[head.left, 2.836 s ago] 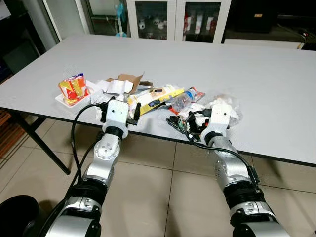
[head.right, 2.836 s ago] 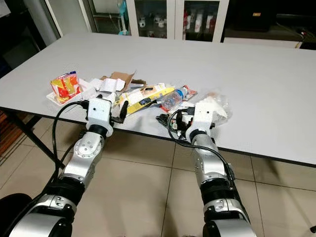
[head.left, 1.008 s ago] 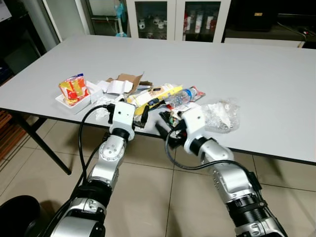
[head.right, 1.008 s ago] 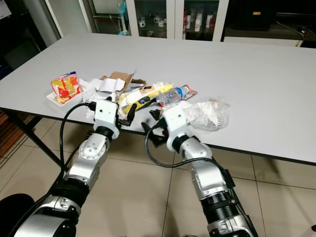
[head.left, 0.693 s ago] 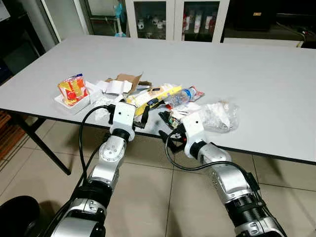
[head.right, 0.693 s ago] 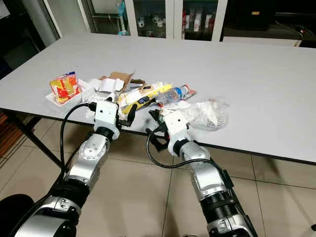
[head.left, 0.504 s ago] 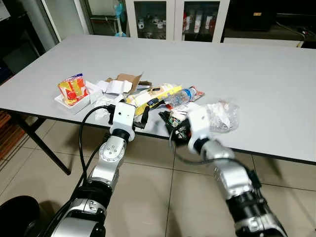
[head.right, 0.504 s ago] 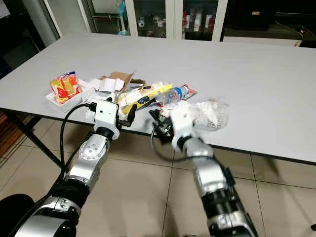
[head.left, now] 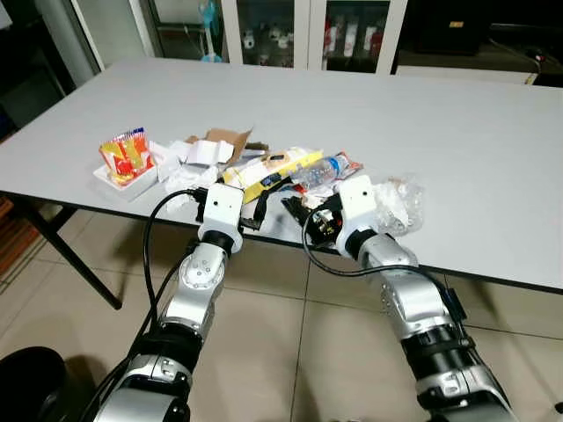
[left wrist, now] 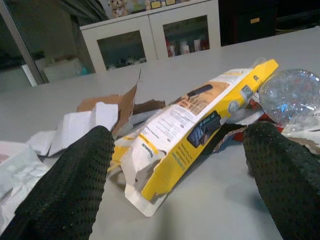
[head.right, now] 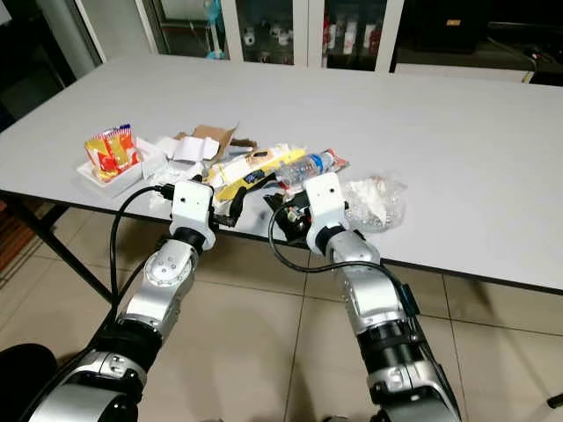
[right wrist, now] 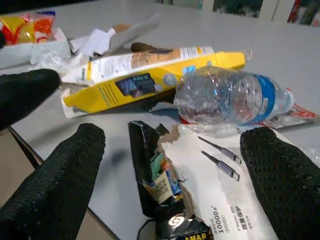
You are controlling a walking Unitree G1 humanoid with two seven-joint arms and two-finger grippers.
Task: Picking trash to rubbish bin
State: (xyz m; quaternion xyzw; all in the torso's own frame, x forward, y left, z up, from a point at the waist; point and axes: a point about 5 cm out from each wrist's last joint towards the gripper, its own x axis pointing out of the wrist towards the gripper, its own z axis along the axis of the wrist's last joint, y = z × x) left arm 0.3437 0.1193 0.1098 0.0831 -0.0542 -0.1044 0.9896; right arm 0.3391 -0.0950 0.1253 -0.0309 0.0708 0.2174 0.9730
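Spanning the scene, a large grey table (head.left: 457, 132) carries a cluster of trash near its front edge, with white glass-door cabinets (head.left: 308, 35) behind it and beige floor tiles (head.left: 290, 343) below.

Both silver arms reach up from below to the table's front edge. The left gripper (left wrist: 180, 165) sits at the edge just in front of the yellow carton (left wrist: 200, 127); its two black fingers (left wrist: 65, 185) are spread wide apart and grip nothing, with the carton lying between them further along the table. The right gripper (right wrist: 170, 165) is at the edge beside the clear crumpled plastic bag (head.left: 396, 204); its fingers (right wrist: 280, 175) are likewise spread wide and empty, flanking a torn white paper packet (right wrist: 210, 185) printed with cable drawings and a dark foil wrapper (right wrist: 155, 185).

Trash items, by size:
- The yellow carton lies torn open and tilted, touching the torn brown cardboard (head.left: 230, 139).
- A crushed clear water bottle (right wrist: 235, 95) with a blue label rests against the carton's far end, on top of a red-edged wrapper (right wrist: 295, 117).
- A white tray (head.left: 123, 180) holding a red-and-yellow snack pack (head.left: 126, 155) stands at the left end of the cluster.
- White paper scraps (head.left: 202, 154) lie between the tray and the cardboard.
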